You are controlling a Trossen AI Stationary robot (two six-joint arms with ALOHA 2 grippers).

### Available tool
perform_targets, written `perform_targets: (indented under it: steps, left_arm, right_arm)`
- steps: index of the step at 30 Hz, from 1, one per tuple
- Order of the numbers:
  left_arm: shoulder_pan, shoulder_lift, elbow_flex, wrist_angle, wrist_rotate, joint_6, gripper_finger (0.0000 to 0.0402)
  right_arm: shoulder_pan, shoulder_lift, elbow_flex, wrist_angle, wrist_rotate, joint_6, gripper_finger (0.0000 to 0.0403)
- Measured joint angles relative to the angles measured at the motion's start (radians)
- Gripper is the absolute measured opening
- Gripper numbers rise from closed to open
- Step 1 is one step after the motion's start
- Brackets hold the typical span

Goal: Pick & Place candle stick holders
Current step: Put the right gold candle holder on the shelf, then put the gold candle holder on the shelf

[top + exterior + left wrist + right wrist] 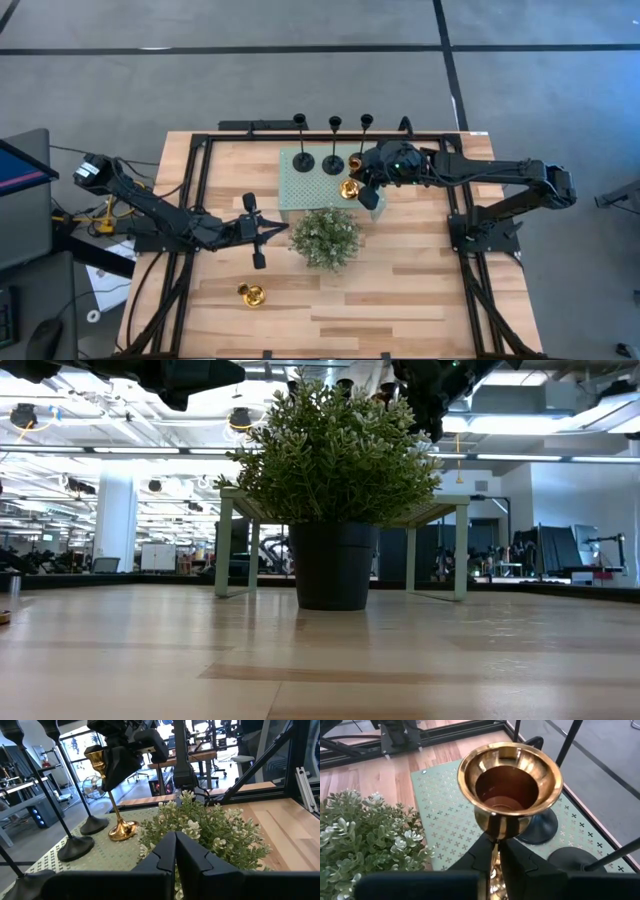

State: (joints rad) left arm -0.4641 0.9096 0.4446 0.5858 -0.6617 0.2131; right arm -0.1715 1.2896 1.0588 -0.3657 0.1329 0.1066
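Gold holder (251, 294) sits alone on the near left of the table (400, 300), well apart from the rest. Left gripper (257, 230) hangs beside the plant (326, 237), fingers pressed together on nothing. Three black holders (334, 143) stand on the green stand (292, 185). Right gripper (492, 862) is clamped on the thin stem of a second gold holder (509, 790), its base on the stand. Brass looks slick, stiff, top-heavy; gripping the stem under the cup seems safest.
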Motion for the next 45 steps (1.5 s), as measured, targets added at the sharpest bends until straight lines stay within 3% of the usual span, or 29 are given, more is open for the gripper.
perform_targets:
  steps: [9,15,22,27,32,37,45]
  left_arm:
    - [0.0,0.0,0.0,0.0,0.0,0.0,0.0011]
    - [0.0,0.0,0.0,0.0,0.0,0.0,0.0011]
    - [0.0,0.0,0.0,0.0,0.0,0.0,0.0011]
    - [0.0,0.0,0.0,0.0,0.0,0.0,0.0011]
    - [-0.023,-0.009,0.0,-0.002,0.0,0.0,0.0011]
    - [-0.09,-0.061,0.0,-0.002,0.017,0.0,0.0011]
    - [-0.248,-0.19,0.0,-0.127,0.198,-0.014,0.0006]
  right_arm:
    - [0.0,0.0,0.006,-0.011,-0.001,-0.035,0.0087]
    - [0.0,-0.024,0.11,-0.21,-0.001,-0.069,0.0112]
    - [0.024,-0.086,0.27,-0.489,-0.001,-0.062,0.0108]
    - [0.079,-0.173,0.27,-0.56,-0.001,-0.02,0.007]
    - [0.167,-0.25,0.183,-0.52,0.028,0.001,0.0007]
    - [0.261,-0.287,0.061,-0.394,0.095,0.07,0.0006]
    - [0.377,-0.283,-0.112,-0.135,0.134,0.105,0.0001]
